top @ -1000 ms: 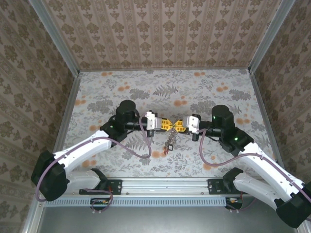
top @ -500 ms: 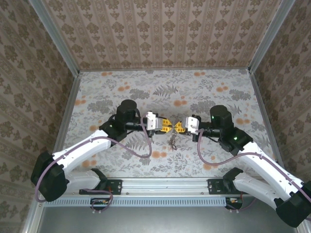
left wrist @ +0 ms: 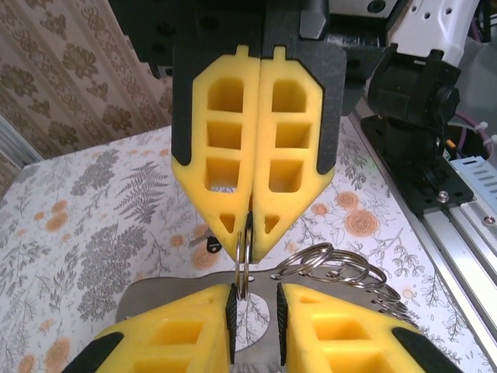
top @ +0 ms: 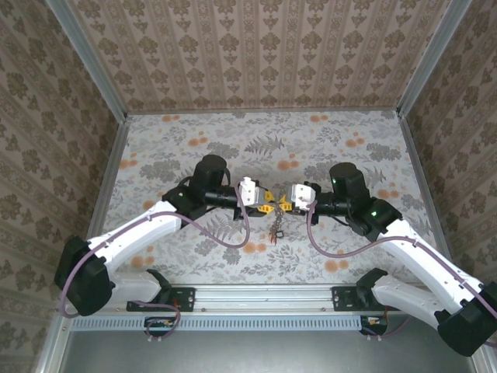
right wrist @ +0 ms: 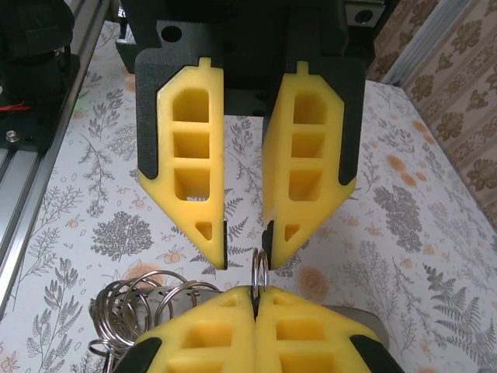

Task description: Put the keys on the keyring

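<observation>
Between the two sets of fingertips, at the centre of the top view, the keyring (left wrist: 243, 268) is standing on edge as a thin metal loop. The right fingers (right wrist: 202, 334) are pressing together and clamping its rim at their very tips; this is showing at the bottom centre of the right wrist view and, from the opposite side, in the middle of the left wrist view. The left fingers (right wrist: 191, 162) are standing apart, facing the right ones tip to tip. The free edge of the keyring is reaching into the gap between them, though I cannot tell whether it is touching a pad. A cluster of small silver rings (left wrist: 334, 268) is bunching just beside the fingertips, at the lower right of the left wrist view and the lower left of the right wrist view. In the top view the keys (top: 274, 227) are dangling just below the meeting point as a small dark bunch over the flower-printed tabletop (top: 186, 144); their colours are too small to tell. Both arms are reaching in from the lower corners of that frame, with a metal rail (top: 264, 295) running along the bottom edge and patterned walls (top: 256, 54) closing off the upper part.
</observation>
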Tool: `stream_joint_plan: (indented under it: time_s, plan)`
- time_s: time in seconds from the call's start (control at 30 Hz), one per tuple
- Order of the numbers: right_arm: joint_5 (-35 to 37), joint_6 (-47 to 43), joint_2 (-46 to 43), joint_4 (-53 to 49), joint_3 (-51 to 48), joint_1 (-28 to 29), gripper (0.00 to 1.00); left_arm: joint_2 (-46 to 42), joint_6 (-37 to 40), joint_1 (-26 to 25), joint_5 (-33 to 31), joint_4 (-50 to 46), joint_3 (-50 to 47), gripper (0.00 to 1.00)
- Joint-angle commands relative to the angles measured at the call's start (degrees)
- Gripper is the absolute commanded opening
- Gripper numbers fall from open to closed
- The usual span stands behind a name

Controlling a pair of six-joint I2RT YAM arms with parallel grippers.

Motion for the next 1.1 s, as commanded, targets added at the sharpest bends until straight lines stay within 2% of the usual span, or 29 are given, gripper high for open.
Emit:
stream_joint_plan:
  time_s: [0.0,0.27,0.43,0.63,0.7,0.8,0.93,1.03,1.07]
  plan:
    - [0.6,-0.9,0.4,-0.4,2.6,0.8,0.0,0.4,0.8,-0.1,1.1,-1.7,3.1,0.23]
    - [2.0,0.6,0.7,2.2,2.2,1.6,0.0,1.2,1.2,-0.3,2.1,-2.1,3.0,0.14]
    - [1.4,0.8,0.6,2.1,2.1,1.6,0.0,1.6,2.7,0.0,1.0,-4.7,3.3,0.2]
    - [-0.3,0.6,0.5,2.3,1.8,1.6,0.0,1.6,2.7,0.3,-0.1,-5.0,3.6,0.21]
    - [0.0,0.8,0.6,2.5,1.9,1.7,0.0,1.7,2.8,0.3,0.6,-5.0,3.8,0.17]
    - [0.4,0.9,0.7,2.8,1.9,1.8,0.0,1.7,3.0,0.3,2.3,-4.8,4.0,0.0]
    - [1.0,1.0,0.4,3.0,1.6,1.7,0.0,1.5,2.4,0.4,3.8,-3.5,3.8,0.0]
    - [1.3,0.7,-1.3,4.1,0.0,1.6,0.17,0.4,-1.2,1.2,4.6,2.4,1.8,0.0]
    - [1.4,0.9,-1.9,5.0,-0.9,1.6,0.2,0.1,-2.2,1.5,5.5,4.6,1.1,0.0]
